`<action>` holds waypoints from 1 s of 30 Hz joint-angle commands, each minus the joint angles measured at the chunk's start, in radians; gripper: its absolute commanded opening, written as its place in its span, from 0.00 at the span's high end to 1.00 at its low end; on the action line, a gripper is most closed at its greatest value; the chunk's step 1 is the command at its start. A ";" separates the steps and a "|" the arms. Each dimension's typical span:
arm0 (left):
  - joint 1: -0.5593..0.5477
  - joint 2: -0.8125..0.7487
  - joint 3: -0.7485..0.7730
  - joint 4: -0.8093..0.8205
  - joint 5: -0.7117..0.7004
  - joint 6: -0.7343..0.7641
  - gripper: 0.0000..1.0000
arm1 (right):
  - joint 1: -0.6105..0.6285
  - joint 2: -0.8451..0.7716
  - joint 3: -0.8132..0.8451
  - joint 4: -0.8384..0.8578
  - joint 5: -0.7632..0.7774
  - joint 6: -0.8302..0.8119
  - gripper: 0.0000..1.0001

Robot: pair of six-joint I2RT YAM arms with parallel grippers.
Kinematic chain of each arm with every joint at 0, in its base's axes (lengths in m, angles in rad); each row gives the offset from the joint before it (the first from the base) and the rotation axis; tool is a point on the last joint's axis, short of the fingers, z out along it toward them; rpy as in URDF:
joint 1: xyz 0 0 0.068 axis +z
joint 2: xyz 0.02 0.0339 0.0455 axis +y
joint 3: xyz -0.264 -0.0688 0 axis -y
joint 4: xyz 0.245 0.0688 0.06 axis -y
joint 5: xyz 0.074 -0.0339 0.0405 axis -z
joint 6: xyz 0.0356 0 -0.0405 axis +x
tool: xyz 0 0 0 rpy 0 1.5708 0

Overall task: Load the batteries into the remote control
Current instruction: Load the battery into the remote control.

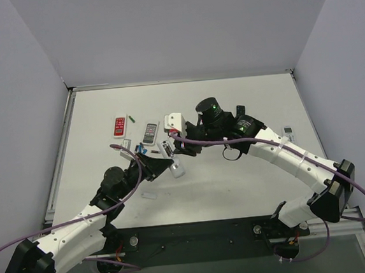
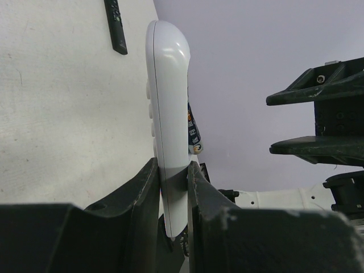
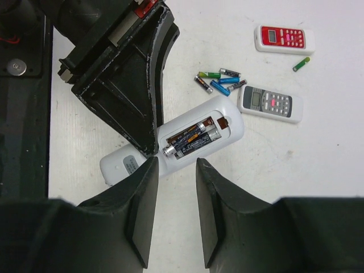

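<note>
- The left gripper [image 2: 172,166] is clamped on the remote control [image 2: 168,85]. Its two fingers pinch the lower end of the slim white body, which stands on edge and rises straight out from between the fingertips.
- In the right wrist view, the remote control's back is turned toward the right gripper [image 3: 176,165], and its battery recess is uncovered.
- Two batteries [image 3: 190,139] with dark wraps lie side by side in that recess, just ahead of the right fingertips.
- The right gripper hovers above the remote control with its jaws apart. Nothing is between them, and only bare table [image 3: 284,170] shows in the gap.
- A cluster of loose batteries [image 3: 219,81], green, blue and dark, lies on the table farther ahead of the right gripper, beyond the remote control.
- A single green battery [image 3: 301,63] lies apart, ahead and to that gripper's right.
- A grey remote [image 3: 270,103] and a red-and-white remote [image 3: 284,38] lie out that way too, flat on the table.
</note>
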 commanded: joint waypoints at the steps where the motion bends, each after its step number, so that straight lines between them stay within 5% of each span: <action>1: 0.004 -0.024 0.059 0.014 0.023 0.006 1.00 | -0.005 0.013 -0.022 0.058 -0.073 -0.131 0.72; 13: 0.014 -0.001 0.096 -0.015 0.048 0.031 1.00 | 0.000 0.072 -0.019 -0.009 -0.101 -0.232 0.74; 30: 0.017 0.024 0.106 0.017 0.068 0.038 1.00 | 0.006 0.131 0.005 -0.008 -0.067 -0.234 0.91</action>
